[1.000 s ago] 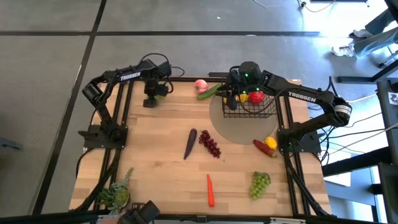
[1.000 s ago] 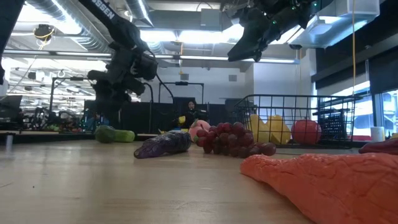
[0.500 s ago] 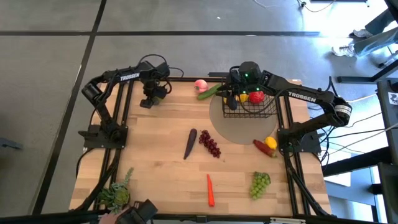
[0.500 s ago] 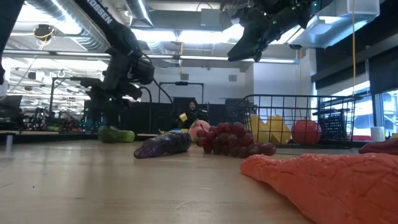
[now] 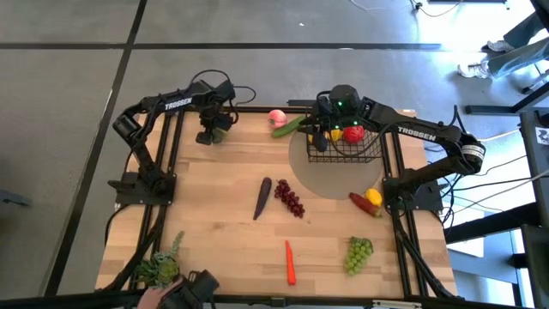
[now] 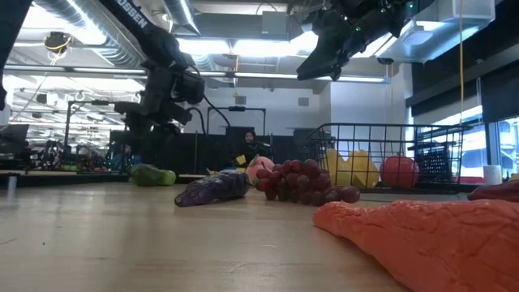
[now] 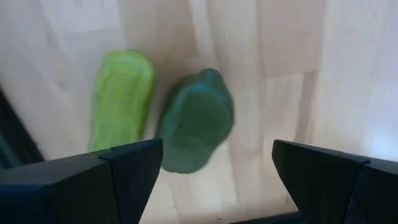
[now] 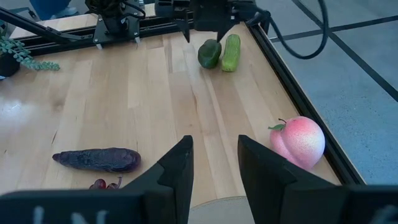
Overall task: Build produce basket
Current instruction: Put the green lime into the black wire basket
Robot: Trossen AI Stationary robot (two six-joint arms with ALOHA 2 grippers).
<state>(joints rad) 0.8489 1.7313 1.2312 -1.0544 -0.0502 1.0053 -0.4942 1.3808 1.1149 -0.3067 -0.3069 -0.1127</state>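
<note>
wooden bench (image 5: 214, 215), produce scattered over it. black wire basket (image 5: 345, 148) at far right corner, tomato (image 5: 353, 133) and yellow pepper (image 6: 350, 169) inside. right pincer (image 5: 321, 131) above basket's rim, partly spread, empty. left pincer (image 5: 208, 130) spread wide over avocado (image 7: 196, 121), cucumber (image 7: 121, 99) just beside.

The left gripper (image 7: 214, 165) hangs over the wooden table (image 7: 348, 74) with its two dark fingers (image 7: 127, 171) spread wide apart. Beyond them lie a dark green avocado (image 7: 196, 121) and a lighter green cucumber (image 7: 121, 99). The cucumber lies just beside the avocado, the two touching or nearly so. Neither finger touches the avocado.
</note>
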